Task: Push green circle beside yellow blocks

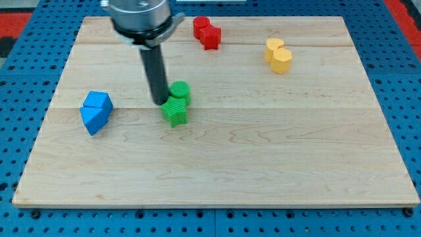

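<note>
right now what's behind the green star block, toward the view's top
The green circle sits right behind the green star block, touching it. My tip stands at the circle's left edge, and the rod covers part of that side, so actual contact there cannot be confirmed.

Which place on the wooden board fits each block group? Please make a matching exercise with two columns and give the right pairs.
Things:
1. red blocks
2. yellow blocks
3. blue blocks
4. green circle block

Places:
A. view's left side
B. just right of my tip
C. view's top, near the middle
D. view's upper right

Pairs: 1-C, 2-D, 3-A, 4-B
</note>
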You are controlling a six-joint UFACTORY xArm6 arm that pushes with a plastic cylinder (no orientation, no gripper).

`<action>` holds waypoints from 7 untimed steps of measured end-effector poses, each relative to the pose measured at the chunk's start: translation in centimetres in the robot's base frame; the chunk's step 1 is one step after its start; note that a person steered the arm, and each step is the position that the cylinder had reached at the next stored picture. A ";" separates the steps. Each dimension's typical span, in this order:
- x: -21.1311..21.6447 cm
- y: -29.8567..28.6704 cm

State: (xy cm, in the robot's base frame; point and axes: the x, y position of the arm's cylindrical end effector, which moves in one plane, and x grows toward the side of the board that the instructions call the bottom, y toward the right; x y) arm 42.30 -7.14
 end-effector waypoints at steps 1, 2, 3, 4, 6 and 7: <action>0.4 7.1; -2.9 10.5; -5.1 10.4; -2.9 7.1; -6.3 16.2; 3.2 18.0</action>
